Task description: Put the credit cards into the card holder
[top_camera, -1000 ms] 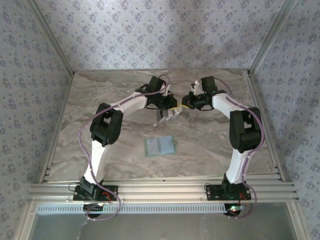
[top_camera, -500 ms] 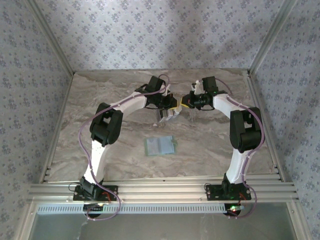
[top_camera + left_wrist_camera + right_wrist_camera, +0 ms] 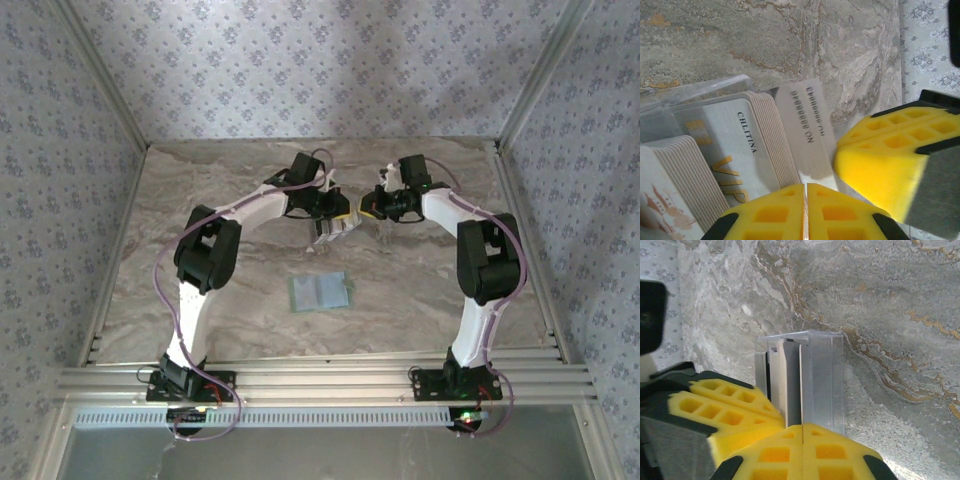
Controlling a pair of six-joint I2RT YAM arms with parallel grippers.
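The credit cards [image 3: 735, 145] stand in stacks in a clear plastic box [image 3: 333, 228] at the back middle of the table. One silvery-grey card [image 3: 807, 130] sticks out of the stack. In the right wrist view it is edge-on [image 3: 800, 385] and runs into the slit of my right gripper [image 3: 803, 440], which is shut on it. My left gripper [image 3: 805, 200] is shut to a hairline slit at that card's near end, tip to tip with the right gripper [image 3: 368, 212]. The pale-green card holder [image 3: 320, 291] lies flat nearer the arms' bases, apart from both grippers.
The clear box's wall [image 3: 825, 375] stands right beside the held card. Marble tabletop [image 3: 160, 257] stretches on all sides, with patterned walls around it and an aluminium rail [image 3: 320, 380] along the near edge.
The left arm's elbow has shifted slightly left and both grippers have edged a little at the box. The card holder has not moved.
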